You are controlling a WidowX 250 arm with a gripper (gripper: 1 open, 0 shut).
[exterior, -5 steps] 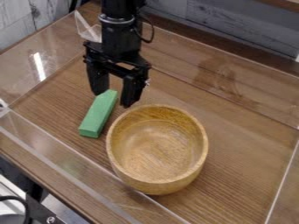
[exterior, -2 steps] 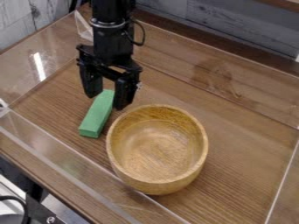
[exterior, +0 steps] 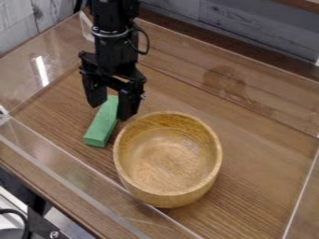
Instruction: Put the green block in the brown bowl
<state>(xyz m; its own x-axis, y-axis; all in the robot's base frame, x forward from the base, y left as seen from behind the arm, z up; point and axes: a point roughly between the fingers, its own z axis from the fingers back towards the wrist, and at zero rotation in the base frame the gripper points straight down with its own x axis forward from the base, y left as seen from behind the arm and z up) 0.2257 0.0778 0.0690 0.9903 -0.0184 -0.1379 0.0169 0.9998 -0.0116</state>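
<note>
One arm: a single black gripper (exterior: 111, 98) hangs over the wooden table (exterior: 237, 103), pointing straight down, its fingers spread wide with nothing between them.

Fingers: two dark fingers (exterior: 93, 93) stand apart, one toward the left of the view and one toward the right, and the far end of the green block shows in the gap between them.

Green block: the green block (exterior: 103, 126) lies flat on the table, just left of the brown bowl, near its rim but seemingly not touching it.

Long axis: the block runs from near-left to far-right in the view, its far end up under the gripper and its near end pointing toward the front edge of the table.

Block against fingers: the block's far end sits directly below the open fingers, while most of its length stretches out toward the viewer, so the fingers straddle its tip rather than its middle.

Grip line: the fingers appear to stand on either side of the block's narrow width, which looks like the right way round for closing on it.

Brown bowl: the brown bowl (exterior: 169, 157) stands empty to the right of and nearer than the gripper.

Step in hand: by the look of it, lining up over the block before closing; the block is not yet held.

Next move: probably a short drop, perhaps a nudge toward the block's middle.
</note>
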